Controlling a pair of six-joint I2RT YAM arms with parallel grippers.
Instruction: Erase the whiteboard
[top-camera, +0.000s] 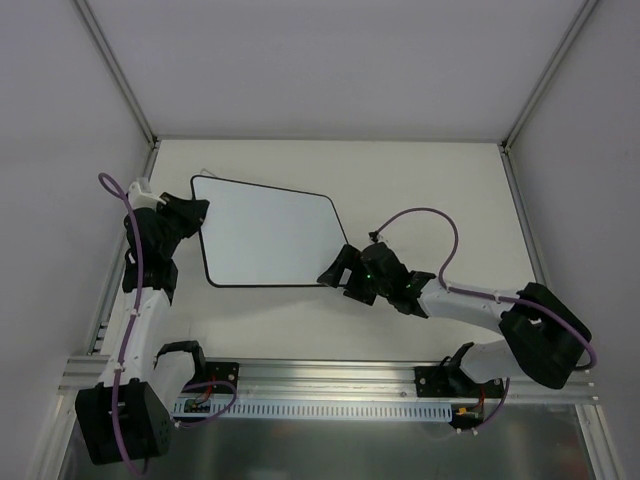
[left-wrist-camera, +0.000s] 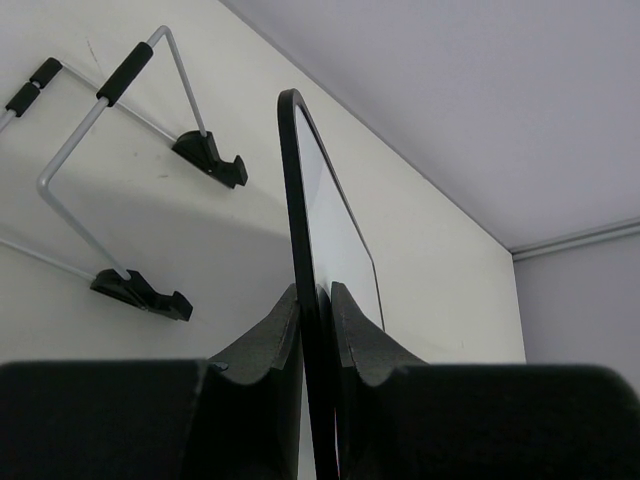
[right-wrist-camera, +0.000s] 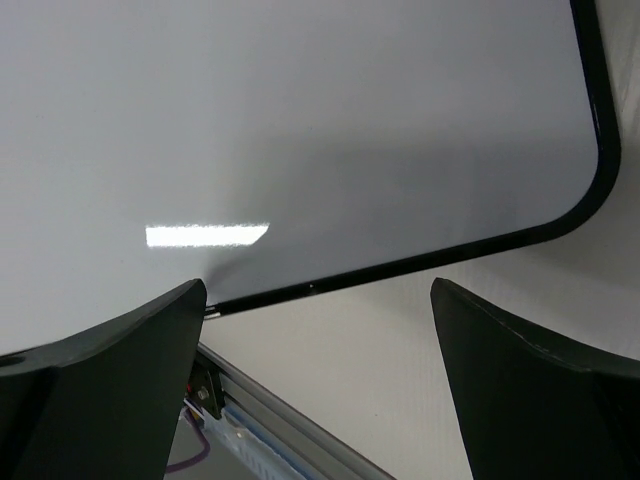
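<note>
A: Where is the whiteboard (top-camera: 268, 232) now?

B: It is staying over the left half of the desk (top-camera: 420, 180), a little turned, with its near right corner pointing toward the right arm. It is not lying flat but is lifted on the left side. Its surface is looking clean; I am seeing only a bright reflection on it.

A: And the left claw (top-camera: 196, 222)?

B: It is gripping the left edge of the whiteboard. In the left wrist view its fingers (left-wrist-camera: 268, 335) are pressing on both sides of the black border.

A: What is the right claw (top-camera: 338, 268) doing?

B: It is hanging just beside the near right corner, with its jaws spread wide and nothing between them.

A: Is anything else lying there?

B: Yes, a wire stand (left-wrist-camera: 110, 170) with black feet is lying on the desk near the board's far left corner.
</note>
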